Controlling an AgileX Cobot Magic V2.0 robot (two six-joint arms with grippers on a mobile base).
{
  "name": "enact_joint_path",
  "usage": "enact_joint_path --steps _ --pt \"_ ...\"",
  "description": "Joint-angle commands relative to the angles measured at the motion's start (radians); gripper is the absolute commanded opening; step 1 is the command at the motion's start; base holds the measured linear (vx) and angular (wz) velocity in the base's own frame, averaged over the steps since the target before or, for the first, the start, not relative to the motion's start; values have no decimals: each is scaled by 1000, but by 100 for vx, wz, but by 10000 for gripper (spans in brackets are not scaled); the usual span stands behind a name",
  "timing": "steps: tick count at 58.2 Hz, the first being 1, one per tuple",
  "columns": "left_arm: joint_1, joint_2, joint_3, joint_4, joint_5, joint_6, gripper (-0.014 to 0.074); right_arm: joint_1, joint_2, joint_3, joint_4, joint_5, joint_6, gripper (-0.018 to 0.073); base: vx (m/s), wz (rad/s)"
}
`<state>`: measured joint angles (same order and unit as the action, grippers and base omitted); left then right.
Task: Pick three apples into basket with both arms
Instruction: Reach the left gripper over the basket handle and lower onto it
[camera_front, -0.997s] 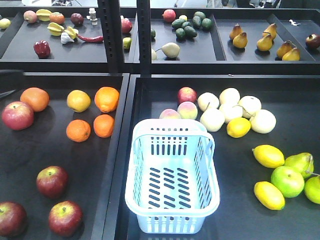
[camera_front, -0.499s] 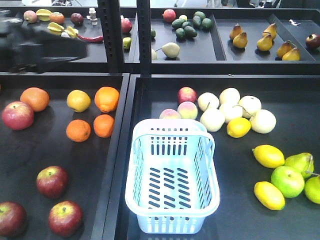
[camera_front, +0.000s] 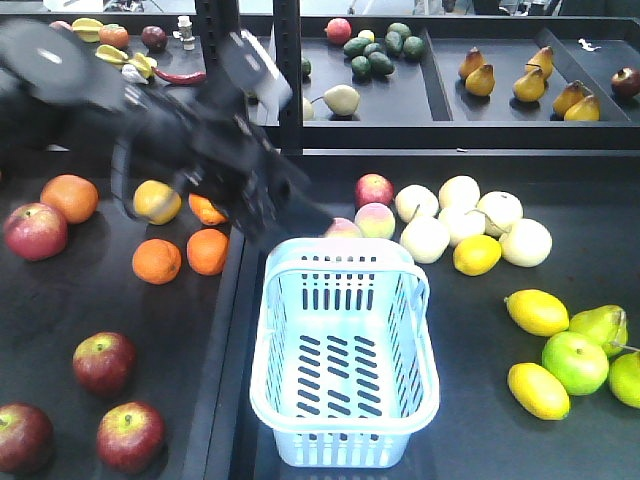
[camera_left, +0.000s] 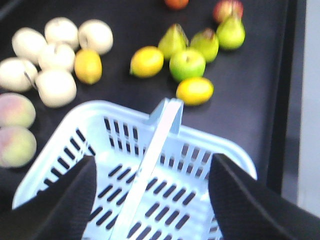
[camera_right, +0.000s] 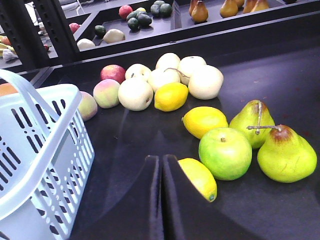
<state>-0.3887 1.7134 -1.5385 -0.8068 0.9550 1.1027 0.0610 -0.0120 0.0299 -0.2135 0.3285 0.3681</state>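
Observation:
The three apples lie at the front left of the left tray: two dark red ones (camera_front: 104, 362) (camera_front: 22, 437) and a red one with a yellow blush (camera_front: 130, 435). The pale blue basket (camera_front: 343, 440) stands empty in the middle, and also shows in the left wrist view (camera_left: 220, 142) and the right wrist view (camera_right: 45, 150). My left arm reaches in, blurred, from the upper left. Its gripper (camera_front: 305, 215) is open and empty above the basket's far end (camera_left: 152, 165), far from the apples. My right gripper (camera_right: 161, 159) is shut and empty, low over the right tray beside a lemon (camera_right: 199, 177); it is out of the front view.
Oranges (camera_front: 160, 260) and a lighter red apple (camera_front: 35, 230) lie behind the three apples. Peaches (camera_front: 375, 220), pale round fruit (camera_front: 465, 222), lemons (camera_front: 537, 312), a green apple (camera_front: 574, 362) and pears (camera_front: 600, 325) fill the right tray. A black post (camera_front: 287, 70) and an upper shelf stand behind.
My left arm has swung in from the far left, across the left tray, to the basket's far end. The fruit and the basket have not moved.

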Motion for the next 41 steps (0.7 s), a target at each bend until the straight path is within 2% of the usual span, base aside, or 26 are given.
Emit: enact_joint_path --steps 1,41 --pt "-22 0 -32 -2 -42 -2 470 -4 -11 12 -6 -74 -2 -5 0 0" --pt "-41 79 -32 22 -93 0 470 -4 -11 12 -6 -73 -2 -5 0 0"
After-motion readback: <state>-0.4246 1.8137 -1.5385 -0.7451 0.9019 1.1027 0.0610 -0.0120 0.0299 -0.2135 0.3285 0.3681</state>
